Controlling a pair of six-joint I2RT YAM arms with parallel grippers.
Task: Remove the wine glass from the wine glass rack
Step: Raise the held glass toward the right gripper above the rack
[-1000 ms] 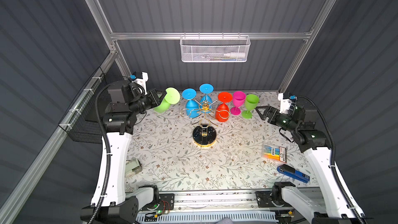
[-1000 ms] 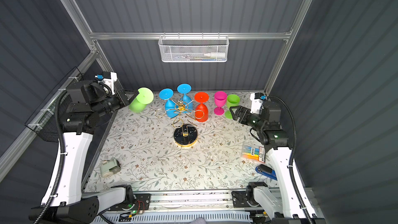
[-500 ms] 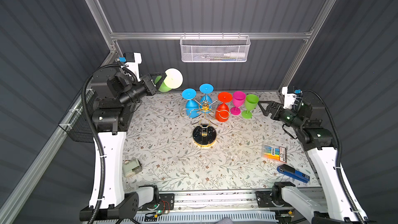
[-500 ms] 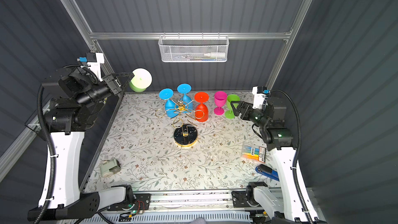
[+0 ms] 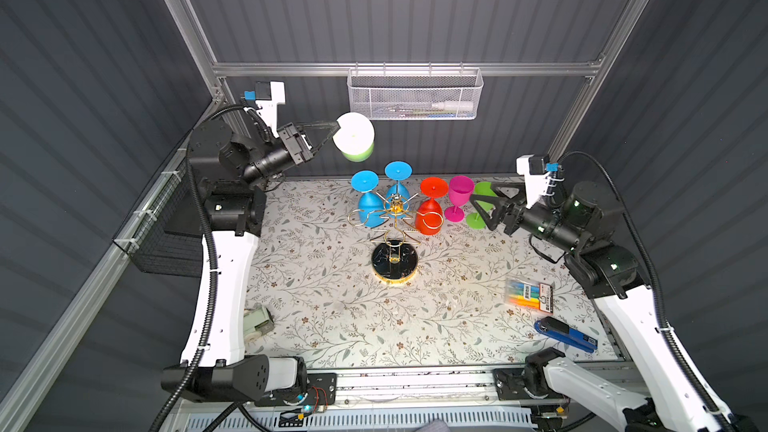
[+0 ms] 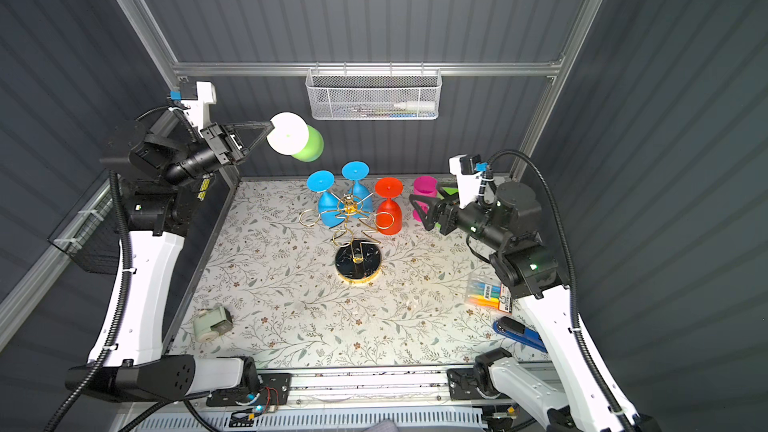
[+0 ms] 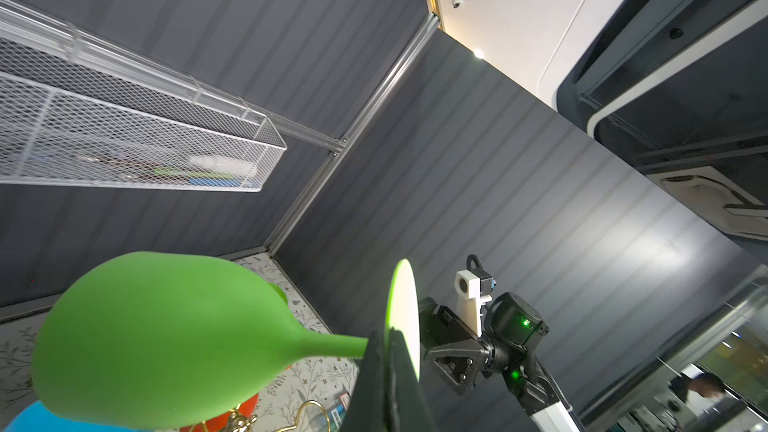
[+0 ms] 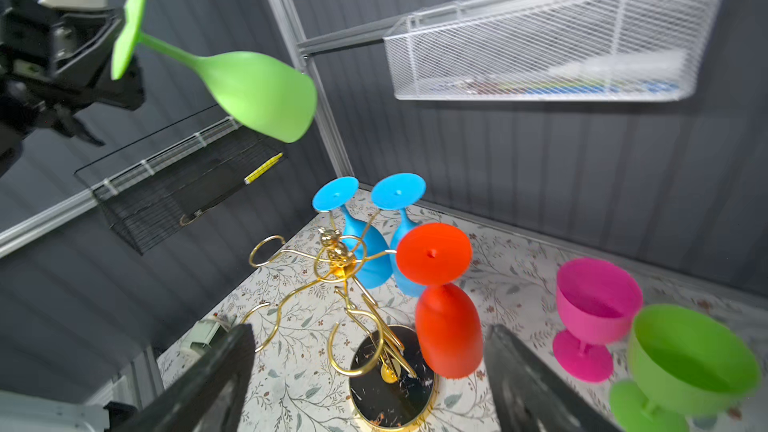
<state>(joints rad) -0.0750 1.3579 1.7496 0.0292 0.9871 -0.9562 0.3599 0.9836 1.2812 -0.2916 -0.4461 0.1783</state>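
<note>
The left fingers (image 7: 374, 388) — clenched on the foot of the green wine glass (image 5: 353, 139) — have swung it higher, well clear of the wine glass rack (image 5: 395, 211), so removal looks done; the right fingers (image 8: 208, 388) hang released.

Floral table (image 5: 332, 305) — bearing wine glass rack (image 5: 390, 268), pink glass (image 5: 460, 195), green glass (image 5: 476, 220), markers (image 5: 528, 292), stapler (image 5: 565, 334).
</note>
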